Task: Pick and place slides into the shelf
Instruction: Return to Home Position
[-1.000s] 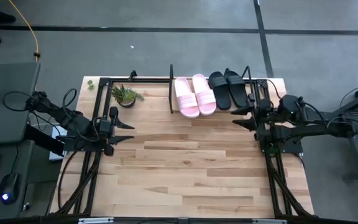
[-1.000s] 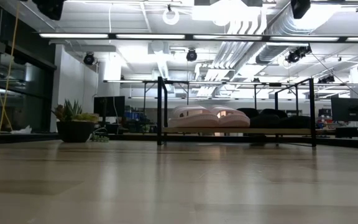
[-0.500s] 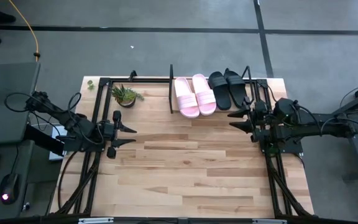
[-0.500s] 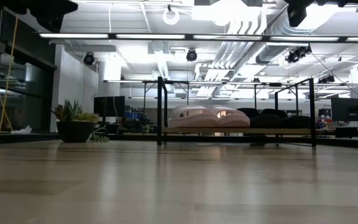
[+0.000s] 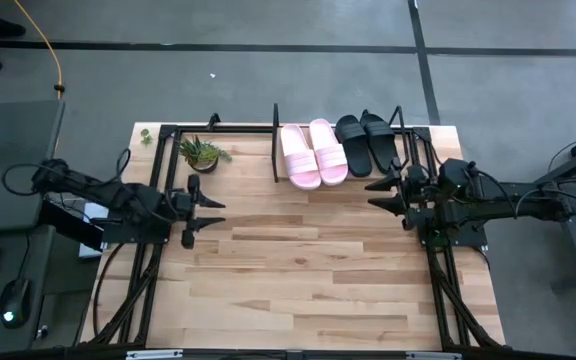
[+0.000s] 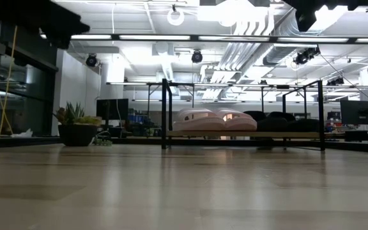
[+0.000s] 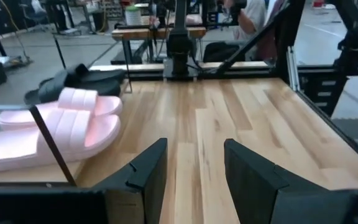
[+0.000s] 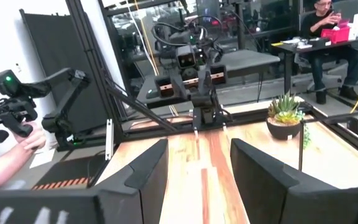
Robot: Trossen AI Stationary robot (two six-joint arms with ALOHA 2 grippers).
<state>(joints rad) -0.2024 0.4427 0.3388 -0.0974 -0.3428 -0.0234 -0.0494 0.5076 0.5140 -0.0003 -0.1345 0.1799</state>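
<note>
Left claw [image 5: 211,213] hovers over the left side of the desk [image 5: 298,280], its fingers partly open and empty, pointing toward the middle. Right claw [image 5: 374,192] hangs at the right side, near the front of the shelf [image 6: 248,135], also partly open and holding nothing. On the shelf at the desk's far edge, two pale pink slides [image 5: 313,152] lie side by side, with two black slides [image 5: 367,142] just beside them on the right arm's side. A potted plant [image 5: 201,153] stands left of the shelf.
</note>
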